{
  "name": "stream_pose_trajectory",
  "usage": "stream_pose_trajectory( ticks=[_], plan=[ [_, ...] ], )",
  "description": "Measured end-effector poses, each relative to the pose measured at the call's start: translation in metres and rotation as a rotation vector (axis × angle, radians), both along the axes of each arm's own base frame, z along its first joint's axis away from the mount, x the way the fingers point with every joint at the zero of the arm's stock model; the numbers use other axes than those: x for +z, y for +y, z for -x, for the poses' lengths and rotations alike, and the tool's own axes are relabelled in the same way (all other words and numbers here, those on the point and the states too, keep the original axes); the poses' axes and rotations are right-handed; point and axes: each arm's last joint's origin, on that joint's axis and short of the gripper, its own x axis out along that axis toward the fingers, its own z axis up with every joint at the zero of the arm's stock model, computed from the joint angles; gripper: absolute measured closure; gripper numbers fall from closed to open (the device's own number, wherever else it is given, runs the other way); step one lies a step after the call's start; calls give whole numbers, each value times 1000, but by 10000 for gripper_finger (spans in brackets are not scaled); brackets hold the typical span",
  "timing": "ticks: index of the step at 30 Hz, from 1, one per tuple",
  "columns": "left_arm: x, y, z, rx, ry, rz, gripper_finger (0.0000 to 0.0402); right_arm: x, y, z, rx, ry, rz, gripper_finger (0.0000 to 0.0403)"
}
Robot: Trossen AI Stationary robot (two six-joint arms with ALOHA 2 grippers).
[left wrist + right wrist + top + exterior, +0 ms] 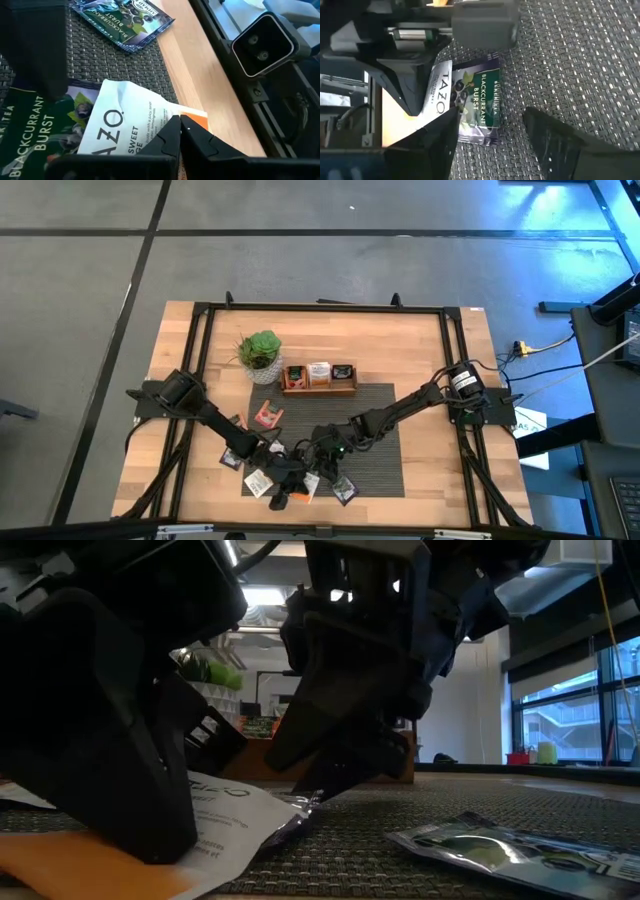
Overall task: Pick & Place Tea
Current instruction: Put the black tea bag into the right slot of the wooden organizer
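Note:
Tea sachets lie scattered on the dark woven mat (380, 440) near the table's front edge. A white sachet (125, 115) with an orange end lies partly over a dark blackcurrant sachet (480, 100). My left gripper (180, 122) is shut, with its tips down on the white sachet. My right gripper (490, 114) is open, slanting down from the far right. Its fingers stand on either side of the blackcurrant sachet. Another dark sachet (510, 845) lies flat to the right. My left gripper presses its shut fingertips (172, 131) down on the white sachet near its orange end, slanting down from the table's left. The sachet lies flat on the one beneath it. Whether any layer sits between the fingers cannot be told. My right gripper has one fingertip (312, 790) at the blackcurrant sachet's crinkled edge (295, 815). Whether the fingertip touches that edge cannot be told.
A wooden tray (318, 377) holding sachets and a small green plant (260, 352) stand at the mat's far edge. A red sachet (267, 416) lies left of centre. A small camera (262, 42) sits on the black frame at the table's front edge.

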Motion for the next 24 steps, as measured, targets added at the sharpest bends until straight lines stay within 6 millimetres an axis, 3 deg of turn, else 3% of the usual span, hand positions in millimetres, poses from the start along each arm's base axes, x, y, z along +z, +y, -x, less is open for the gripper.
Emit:
stream_pose_trajectory(
  ticks=[7, 17, 24],
  plan=[
    [-2, 4, -1, -2, 11, -11, 391, 0, 1, 1, 47, 29, -62, 176],
    [-3, 4, -1, 6, 5, -23, 391, -1, 2, 2, 89, 38, -75, 238],
    [-3, 5, -1, 10, 2, -25, 392, -1, 3, 3, 105, 32, -67, 261]
  ],
)
